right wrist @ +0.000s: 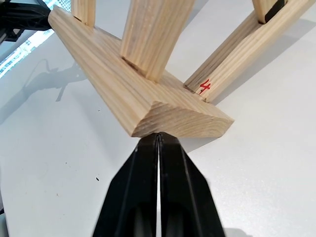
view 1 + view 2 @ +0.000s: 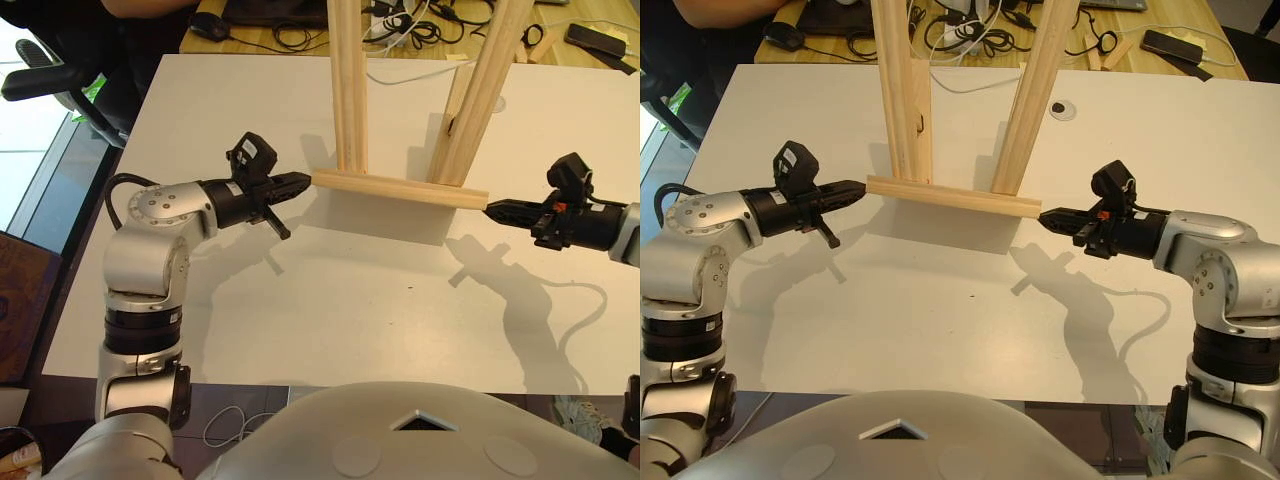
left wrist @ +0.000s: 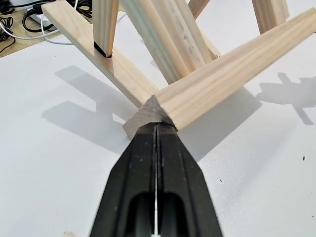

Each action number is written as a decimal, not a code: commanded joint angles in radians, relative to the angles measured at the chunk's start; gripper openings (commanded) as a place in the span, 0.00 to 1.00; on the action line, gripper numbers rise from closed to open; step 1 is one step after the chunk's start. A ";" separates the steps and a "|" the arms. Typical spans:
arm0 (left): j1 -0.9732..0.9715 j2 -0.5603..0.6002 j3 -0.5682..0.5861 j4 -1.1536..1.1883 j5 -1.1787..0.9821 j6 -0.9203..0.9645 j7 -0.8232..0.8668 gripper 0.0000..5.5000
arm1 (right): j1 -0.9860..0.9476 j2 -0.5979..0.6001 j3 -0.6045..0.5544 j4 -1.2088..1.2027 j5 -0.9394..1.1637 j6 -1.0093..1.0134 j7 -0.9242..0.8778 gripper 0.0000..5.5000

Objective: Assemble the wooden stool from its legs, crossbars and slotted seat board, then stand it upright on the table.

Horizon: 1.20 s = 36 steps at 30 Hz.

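**A:** Pale wood, seen edge-on. Is that flat pale wooden board (image 2: pixel 952 196) the stool's seat piece?

**B:** Probably, though I can't tell for sure. Square pale wooden legs (image 2: pixel 902 90) rise from the board's upper face and run off the top of the head views. By my reading the stool is part-built and upside down.

**A:** Why is there an arm at each end of the board?

**B:** The black two-fingered left gripper (image 2: pixel 857 187) has its fingers pressed fully together with nothing between them. Its tip butts the board's left end. The black right gripper (image 2: pixel 1046 215) is the same, closed on nothing, with its tip against the board's right end. I judge that they squeeze the board lengthwise between them to steady or carry the frame.

**A:** Does the board rest on the white rectangular table (image 2: pixel 940 330)?

**B:** A shadow lies on the tabletop under and beside the board, so it looks raised just above the surface. I can't be certain.

**A:** Any risk?

**B:** The contact is at the tips only. A small slip at either end of the board could let the tall frame topple.
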<state>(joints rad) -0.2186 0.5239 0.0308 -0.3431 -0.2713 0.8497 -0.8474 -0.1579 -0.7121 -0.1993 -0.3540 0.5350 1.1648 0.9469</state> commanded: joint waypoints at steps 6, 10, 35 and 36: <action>-0.097 -0.127 -0.057 -0.146 -0.240 0.034 -0.080 0.00 | -0.053 0.096 0.057 -0.080 0.188 -0.006 0.073 0.01; -0.094 -0.126 -0.049 -0.164 -0.257 0.053 -0.090 0.00 | -0.038 0.087 0.053 -0.087 0.198 -0.009 0.082 0.01; 0.149 0.094 -0.094 -0.104 0.088 -0.020 0.264 0.15 | 0.312 -0.225 -0.076 0.194 -0.073 -0.338 0.051 0.08; 0.161 0.072 -0.122 -0.122 0.091 0.000 0.283 0.15 | 0.296 -0.237 -0.052 0.236 -0.105 -0.368 0.048 0.04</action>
<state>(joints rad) -0.0780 0.6240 -0.0435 -0.4283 -0.1868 0.8121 -0.5905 0.1561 -0.9118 -0.2874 -0.1755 0.4803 0.8484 0.9939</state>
